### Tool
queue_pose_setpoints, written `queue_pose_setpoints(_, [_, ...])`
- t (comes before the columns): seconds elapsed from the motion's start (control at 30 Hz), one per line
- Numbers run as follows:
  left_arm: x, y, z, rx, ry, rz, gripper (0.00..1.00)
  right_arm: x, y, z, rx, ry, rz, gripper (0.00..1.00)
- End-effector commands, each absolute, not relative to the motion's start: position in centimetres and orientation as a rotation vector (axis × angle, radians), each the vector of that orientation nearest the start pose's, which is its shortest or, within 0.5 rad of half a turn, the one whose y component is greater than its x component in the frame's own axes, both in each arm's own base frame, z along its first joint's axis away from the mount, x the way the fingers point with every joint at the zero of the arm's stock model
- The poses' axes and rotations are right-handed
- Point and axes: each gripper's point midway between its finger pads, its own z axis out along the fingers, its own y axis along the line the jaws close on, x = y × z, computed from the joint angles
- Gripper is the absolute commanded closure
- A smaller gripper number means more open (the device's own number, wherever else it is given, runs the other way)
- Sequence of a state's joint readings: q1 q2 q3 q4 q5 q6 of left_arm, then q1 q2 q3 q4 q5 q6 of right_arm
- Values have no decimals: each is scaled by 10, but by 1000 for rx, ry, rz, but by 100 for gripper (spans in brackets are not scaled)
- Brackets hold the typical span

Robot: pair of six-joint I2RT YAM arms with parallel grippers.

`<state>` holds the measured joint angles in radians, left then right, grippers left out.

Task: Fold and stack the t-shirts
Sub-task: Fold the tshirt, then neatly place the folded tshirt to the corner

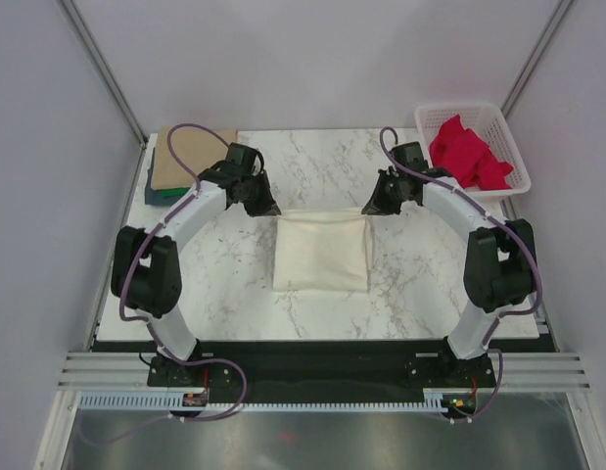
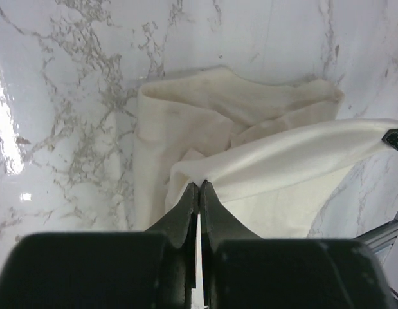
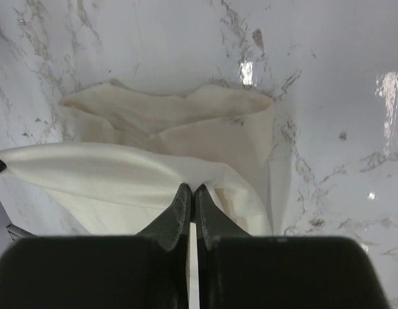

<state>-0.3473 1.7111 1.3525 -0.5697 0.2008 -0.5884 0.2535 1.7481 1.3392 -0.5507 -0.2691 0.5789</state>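
Observation:
A cream t-shirt (image 1: 322,255) lies partly folded at the middle of the marble table. My left gripper (image 1: 268,210) is shut on its far left corner. My right gripper (image 1: 371,209) is shut on its far right corner. Both hold the far edge lifted and stretched between them. The left wrist view shows the cream t-shirt (image 2: 250,148) pinched at my left gripper (image 2: 199,188). The right wrist view shows the same shirt (image 3: 153,148) pinched at my right gripper (image 3: 191,190). A stack of folded t-shirts (image 1: 180,157), tan on top with green and teal below, sits at the far left corner.
A white mesh basket (image 1: 510,147) at the far right holds a red crumpled garment (image 1: 467,154). Grey walls close in the table on the left, right and back. The arm bases stand at the near edge.

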Motion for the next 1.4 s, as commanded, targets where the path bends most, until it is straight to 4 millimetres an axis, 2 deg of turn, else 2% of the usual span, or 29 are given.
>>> queue_pose_setpoints(0.0, [415,-195,128,-163,2550,-626,95,428,163,110,308,2545,646,99])
queue_pose_setpoints(0.03, [421,-194,123,-171,2557,-625,91,437,165,101,306,2555,656,96])
queue_pose_setpoints(0.07, [429,-190,120,-186,2560,-627,84,444,165,99,309,2556,663,85])
queue_pose_setpoints(0.1, [440,-191,116,-191,2564,-643,79,457,166,107,289,2527,680,77])
queue_pose_setpoints(0.13, [443,-193,118,-185,2566,-680,70,460,170,99,277,2546,710,54])
queue_pose_setpoints(0.17, [448,-191,121,-173,2558,-685,57,466,170,102,262,2535,713,44])
queue_pose_setpoints(0.2, [452,-190,130,-159,2547,-681,31,476,169,114,249,2506,712,37])
queue_pose_setpoints(0.27, [454,-186,142,-128,2513,-645,8,477,160,122,228,2500,666,27])
queue_pose_setpoints(0.3, [454,-184,146,-116,2494,-631,1,477,155,127,230,2490,637,25])
queue_pose_setpoints(0.37, [446,-176,149,-109,2468,-596,0,464,139,138,249,2465,564,21])
queue_pose_setpoints(0.4, [438,-174,134,-108,2479,-595,0,446,132,123,275,2502,537,21])
queue_pose_setpoints(0.43, [433,-175,139,-105,2453,-614,0,439,130,142,282,2440,541,20])
queue_pose_setpoints(0.5, [414,-174,112,-120,2490,-638,0,397,128,132,305,2441,580,20])
queue_pose_setpoints(0.57, [412,-182,111,-109,2437,-716,0,377,136,131,320,2396,664,19])
queue_pose_setpoints(0.6, [401,-184,95,-109,2461,-743,0,349,138,121,317,2409,685,19])
queue_pose_setpoints(0.67, [402,-187,84,-107,2450,-770,1,328,145,119,306,2385,730,18])
queue_pose_setpoints(0.7, [399,-189,77,-105,2461,-782,0,303,152,114,277,2386,757,18])
queue_pose_setpoints(0.77, [402,-191,65,-105,2465,-794,0,285,159,114,275,2357,804,18])
queue_pose_setpoints(0.8, [403,-193,61,-103,2469,-793,0,265,166,109,237,2351,834,17])
queue_pose_setpoints(0.83, [405,-193,59,-107,2469,-789,0,260,169,109,224,2327,854,16])
queue_pose_setpoints(0.9, [408,-194,50,-116,2478,-780,0,237,173,93,208,2339,877,16])
queue_pose_setpoints(1.03, [414,-196,36,-136,2503,-756,4,218,173,70,213,2359,892,16])
queue_pose_setpoints(1.07, [414,-199,33,-131,2508,-760,12,216,173,66,213,2359,895,16])
queue_pose_setpoints(1.1, [416,-202,33,-126,2508,-768,15,209,174,57,212,2375,898,16])
queue_pose_setpoints(1.17, [412,-210,22,-128,2540,-784,24,209,177,55,192,2347,911,16])
queue_pose_setpoints(1.27, [407,-219,12,-120,2565,-772,30,202,178,40,168,2347,915,16])
queue_pose_setpoints(1.3, [406,-220,10,-117,2568,-769,31,193,177,28,170,2368,914,16])
queue_pose_setpoints(1.33, [404,-223,7,-107,2570,-775,32,195,179,30,159,2336,934,17])
queue_pose_setpoints(1.37, [403,-224,2,-110,2583,-781,40,193,179,28,150,2337,938,17])
